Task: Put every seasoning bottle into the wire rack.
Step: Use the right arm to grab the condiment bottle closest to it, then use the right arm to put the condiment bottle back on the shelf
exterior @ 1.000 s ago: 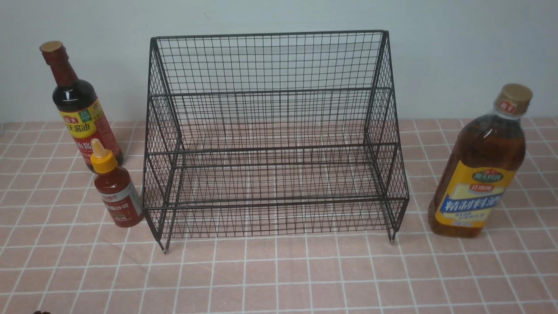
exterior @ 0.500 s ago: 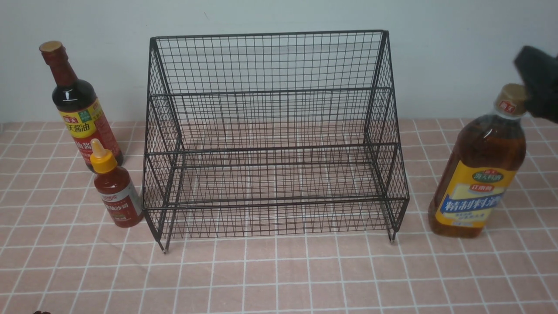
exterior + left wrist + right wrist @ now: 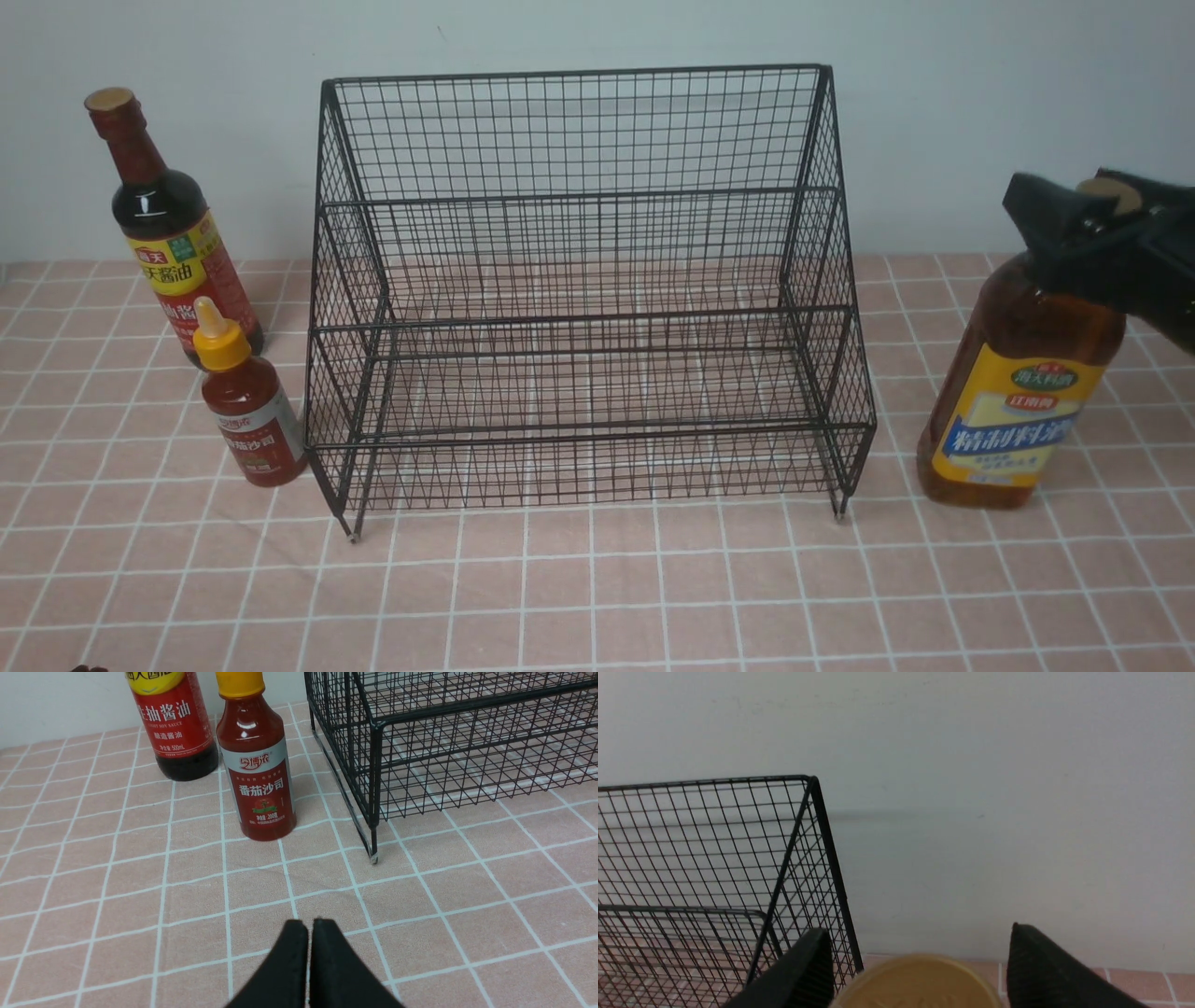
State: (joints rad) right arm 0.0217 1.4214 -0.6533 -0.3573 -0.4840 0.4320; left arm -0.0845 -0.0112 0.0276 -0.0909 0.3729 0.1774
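Right gripper spread open around neck of upright amber bottle, grip not closed; bottle's long axis vertical, right arm nearer, wire rack to its left.

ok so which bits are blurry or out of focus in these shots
Right wrist view: the right gripper and amber bottle's cap are soft, rack sharper; left wrist view: left gripper blurred, small red bottle's label crisp.
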